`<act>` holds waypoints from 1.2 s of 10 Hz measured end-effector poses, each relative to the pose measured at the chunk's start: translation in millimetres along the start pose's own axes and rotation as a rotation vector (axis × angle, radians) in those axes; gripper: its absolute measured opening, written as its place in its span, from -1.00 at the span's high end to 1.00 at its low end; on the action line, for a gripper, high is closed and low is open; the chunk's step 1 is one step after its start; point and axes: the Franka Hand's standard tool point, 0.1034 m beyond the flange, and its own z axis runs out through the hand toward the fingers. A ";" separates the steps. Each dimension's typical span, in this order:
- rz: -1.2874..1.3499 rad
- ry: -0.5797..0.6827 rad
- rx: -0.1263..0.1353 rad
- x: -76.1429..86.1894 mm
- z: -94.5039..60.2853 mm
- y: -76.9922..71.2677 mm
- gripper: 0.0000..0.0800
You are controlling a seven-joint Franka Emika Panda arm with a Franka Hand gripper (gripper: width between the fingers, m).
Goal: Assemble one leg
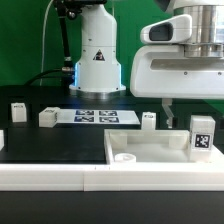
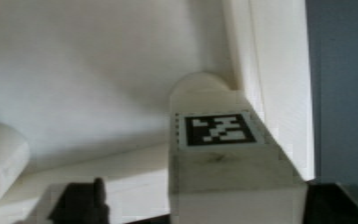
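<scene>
A leg (image 1: 201,135), a small white post with a black-and-white tag, stands upright at the right corner of the white tray-like panel (image 1: 150,160). My gripper (image 1: 190,120) hangs over it, open. One dark finger (image 1: 168,116) is well off the leg's side towards the exterior view's left; the other finger is hidden. In the wrist view the tagged leg (image 2: 220,130) sits between my fingertips (image 2: 78,200). One finger stands apart from it and the other is close against it. The gripper (image 2: 211,205) straddles the leg, with the panel's rim (image 2: 265,50) beside it.
Three more white legs lie on the black table: two at the exterior view's left (image 1: 18,112) (image 1: 47,117) and one behind the panel (image 1: 148,120). The marker board (image 1: 95,116) lies in front of the robot base (image 1: 97,60). A white bar (image 1: 60,177) runs along the front.
</scene>
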 end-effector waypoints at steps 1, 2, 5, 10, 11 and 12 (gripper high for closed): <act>0.000 0.000 0.000 0.0 0.0 0.0 -0.07; 0.011 0.000 0.000 -0.1 0.1 0.2 0.28; 0.091 0.001 0.003 0.3 0.1 0.7 0.27; 0.598 0.021 0.020 -1.9 0.7 -1.2 0.27; 0.678 0.020 0.021 -3.0 0.6 -3.3 0.27; 0.819 0.019 0.018 -3.9 0.3 -4.1 0.27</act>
